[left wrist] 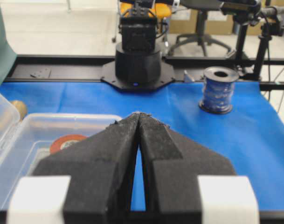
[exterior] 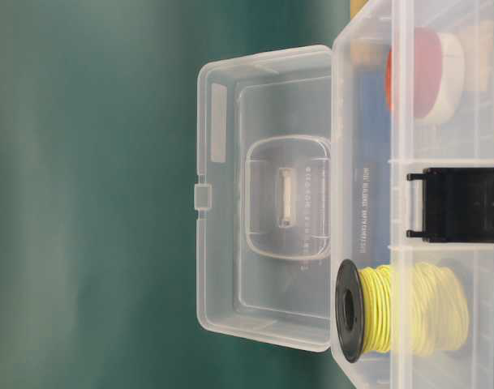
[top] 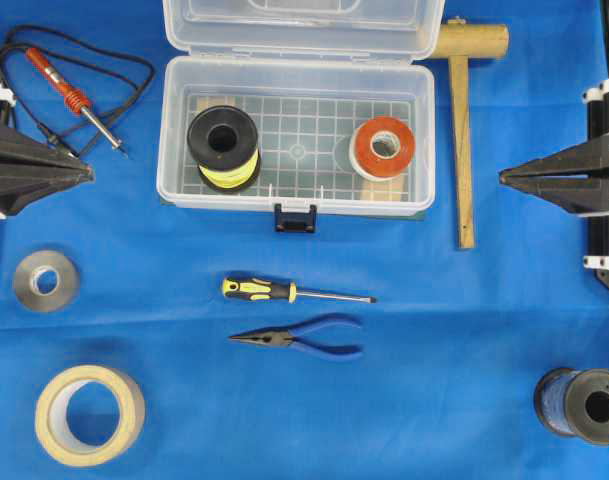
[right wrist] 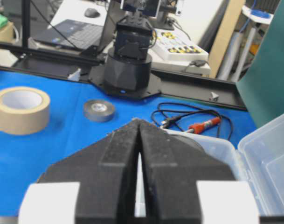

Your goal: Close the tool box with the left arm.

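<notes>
Lighting even and bright; overhead view sharp.
Soft shadows under the masking tape roll (top: 89, 414); wrist views blur the near gripper fingers (left wrist: 132, 154); table-level view is hazy through the clear tool box (exterior: 409, 194).

I count one tool box (top: 296, 120), two wire spools (top: 223, 147) (top: 581, 404) and three tape rolls (top: 383, 147) (top: 45, 280) (top: 89, 414). There is one each of soldering iron (top: 72, 95), mallet (top: 464, 110), screwdriver (top: 294, 291) and pliers (top: 302, 337).

There's raised lettering moulded into the clear lid (exterior: 267, 194) of the tool box (top: 296, 135), in lines running sideways beside the handle recess, but it's far too faint and small to read, and nothing else carries legible text.
</notes>
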Controlling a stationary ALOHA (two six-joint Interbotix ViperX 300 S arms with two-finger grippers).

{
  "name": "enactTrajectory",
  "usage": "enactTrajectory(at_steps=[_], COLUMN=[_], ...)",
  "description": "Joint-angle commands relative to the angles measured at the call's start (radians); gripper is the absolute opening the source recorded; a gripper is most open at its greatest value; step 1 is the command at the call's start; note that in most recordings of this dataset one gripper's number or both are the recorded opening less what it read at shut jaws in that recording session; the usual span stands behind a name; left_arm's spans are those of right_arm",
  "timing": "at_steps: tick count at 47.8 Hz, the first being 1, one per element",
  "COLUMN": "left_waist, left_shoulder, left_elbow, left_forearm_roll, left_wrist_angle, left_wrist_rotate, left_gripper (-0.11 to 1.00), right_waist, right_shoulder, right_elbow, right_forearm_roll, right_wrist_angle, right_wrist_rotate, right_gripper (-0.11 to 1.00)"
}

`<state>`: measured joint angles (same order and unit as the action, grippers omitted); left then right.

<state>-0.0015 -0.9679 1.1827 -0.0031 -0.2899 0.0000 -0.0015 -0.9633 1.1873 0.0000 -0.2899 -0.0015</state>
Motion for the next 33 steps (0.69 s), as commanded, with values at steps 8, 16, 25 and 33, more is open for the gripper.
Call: enactTrajectory(at_steps=[8, 16, 25, 33], left_waist=[0.025, 0.094, 0.225, 0.327], left_shoulder=[0.018, 0.046, 0.104, 0.187], left_elbow=[-0.063, -0.146, -0.276, -0.380], left_forearm_roll=[-0.026, -0.028, -0.026, -0.026], left_wrist_angle=[0.048, 0.143, 0.291, 0.367], left_wrist_rotate=[0.035, 0.063, 0.110, 0.173], left_gripper=[0.00, 0.00, 0.00, 0.08], right_waist=[-0.009, -0.017, -0.018, -0.018], right_shoulder=[0.023, 0.034, 0.044, 0.049], right_elbow=[-0.049, -0.048, -0.048, -0.046], right_forearm_roll=[-0.002, 0.000, -0.002, 0.000], right_wrist_angle=[0.009, 0.028, 0.037, 0.061], right_wrist_rotate=[0.002, 0.008, 0.008, 0.008], right_gripper=[0.00, 0.00, 0.00, 0.00])
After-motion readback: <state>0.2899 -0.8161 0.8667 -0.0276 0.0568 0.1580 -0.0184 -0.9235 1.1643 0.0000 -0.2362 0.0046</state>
